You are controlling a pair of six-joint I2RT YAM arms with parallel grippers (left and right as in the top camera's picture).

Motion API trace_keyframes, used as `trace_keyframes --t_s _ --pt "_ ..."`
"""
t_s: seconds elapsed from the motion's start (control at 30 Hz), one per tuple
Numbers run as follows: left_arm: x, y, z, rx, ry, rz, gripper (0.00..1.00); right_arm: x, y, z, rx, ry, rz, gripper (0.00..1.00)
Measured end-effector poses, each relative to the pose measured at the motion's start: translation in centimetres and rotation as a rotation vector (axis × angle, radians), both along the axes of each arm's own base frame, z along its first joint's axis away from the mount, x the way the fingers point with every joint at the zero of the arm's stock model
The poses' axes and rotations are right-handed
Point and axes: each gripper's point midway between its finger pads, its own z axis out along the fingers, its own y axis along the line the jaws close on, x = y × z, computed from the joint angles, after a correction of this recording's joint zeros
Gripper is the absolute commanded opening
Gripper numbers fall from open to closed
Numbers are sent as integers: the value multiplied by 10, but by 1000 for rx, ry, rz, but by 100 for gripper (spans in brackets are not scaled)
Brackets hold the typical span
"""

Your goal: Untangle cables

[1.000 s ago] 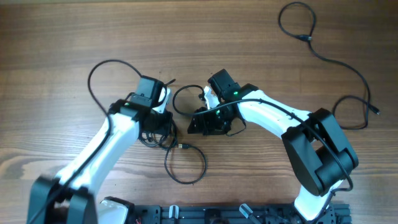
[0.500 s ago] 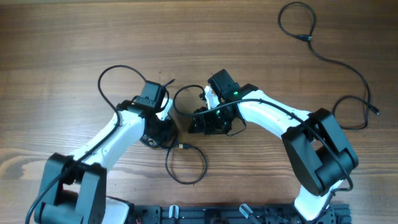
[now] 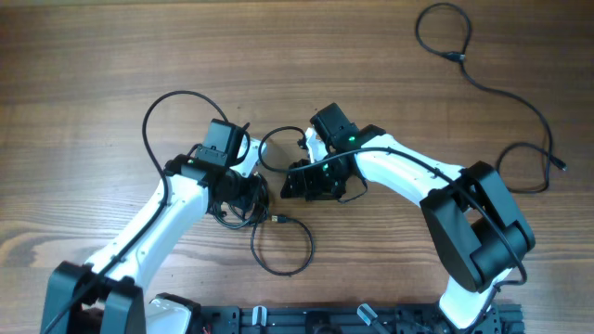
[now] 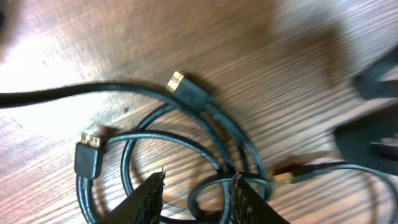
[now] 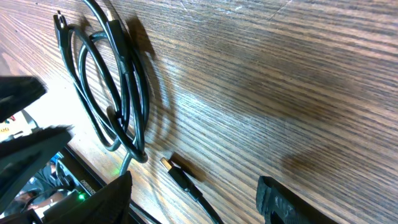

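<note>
A bundle of tangled black cables (image 3: 232, 202) lies under my left gripper (image 3: 249, 197), with a loop spreading to the lower right (image 3: 281, 246). In the left wrist view the gripper (image 4: 198, 180) is open, its fingers (image 4: 149, 199) on either side of a small cable loop (image 4: 211, 190) lying on the table. Two gold-tipped plugs (image 4: 180, 86) lie beyond it. My right gripper (image 3: 295, 181) is wide open and empty. In the right wrist view it (image 5: 194, 180) hangs over a USB plug (image 5: 177, 171), with a coiled cable (image 5: 118, 93) beyond.
A separate long black cable (image 3: 483, 83) runs from a loop at the far right back corner down to the right edge. A small cable loop (image 3: 278, 148) lies between the two grippers. The table is bare wood (image 3: 93, 56). A black rail (image 3: 306, 320) runs along the front edge.
My left gripper turned a little, dragging the tangled bundle and shifting the lower loop slightly right. The right arm has not moved.
</note>
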Motion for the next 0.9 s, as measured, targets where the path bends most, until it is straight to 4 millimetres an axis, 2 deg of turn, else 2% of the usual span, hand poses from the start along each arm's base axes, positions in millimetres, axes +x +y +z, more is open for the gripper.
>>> trace_keyframes --t_s 0.07,0.2,0.3,0.57,0.73,0.9 --pt "-1 -6 8 -18 -23 -18 37 0 0 0 -2 -2 -1 68" --pt "-17 -11 2 -2 38 -52 37 0 0 0 -2 -2 -1 68" --pt "-27 -7 -3 20 85 -33 37 1 -1 -1 -8 -5 -2 70" --pt "-24 -3 -4 39 78 8 40 3 -3 -3 -25 -16 -7 70" --pt "-24 -3 -19 35 49 7 43 3 -4 -3 -29 -19 -8 72" --pt "-19 -4 -22 27 20 -6 45 16 -16 -5 -51 -9 -77 73"
